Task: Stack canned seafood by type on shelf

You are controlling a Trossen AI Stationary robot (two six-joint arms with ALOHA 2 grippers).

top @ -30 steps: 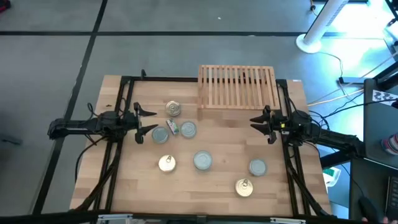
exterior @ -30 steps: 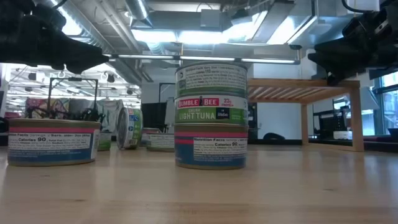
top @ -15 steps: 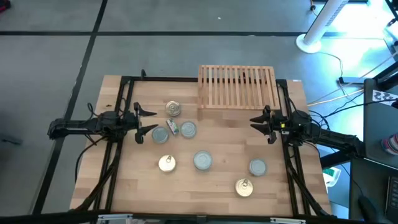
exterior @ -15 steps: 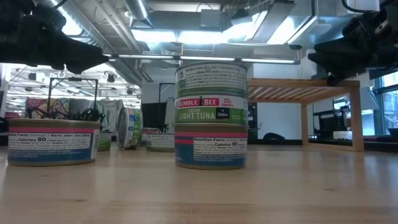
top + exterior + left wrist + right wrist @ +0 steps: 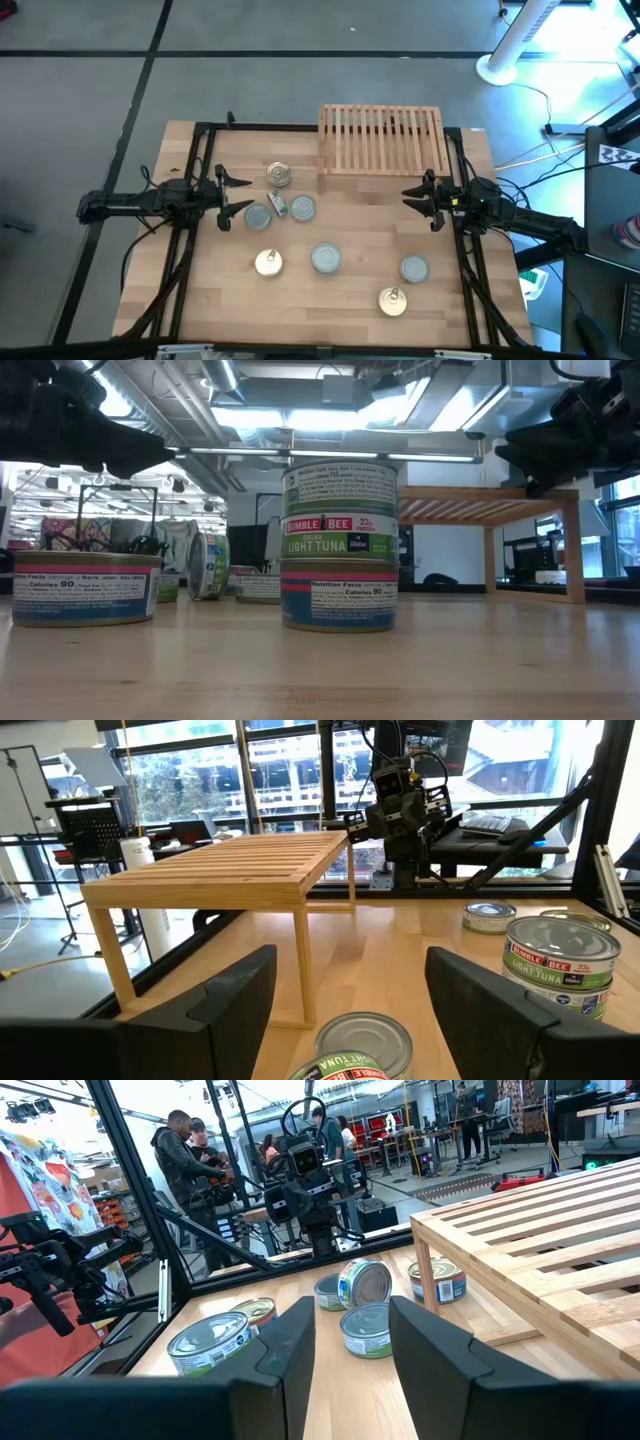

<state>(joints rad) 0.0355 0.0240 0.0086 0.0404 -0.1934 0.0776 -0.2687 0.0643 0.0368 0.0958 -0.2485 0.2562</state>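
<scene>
I count the canned seafood [image 5: 326, 258] as eight spots on the bench [image 5: 200, 290]: a gold-topped tin [image 5: 279, 175] near the far edge beside the shelf, a tin on its side [image 5: 278, 204] with its round axis lying level between two upright silver-topped tins, then four more toward the near edge, the middle one a stack of tins in the low view. The shelf [image 5: 381, 138] stands at the far edge with its slats running front to back, and I see no tin on it. My left gripper [image 5: 232, 197] waits at the left edge with fingers wide apart and empty; my right gripper [image 5: 418, 200] waits at the right edge, fingers partly apart, holding nothing.
</scene>
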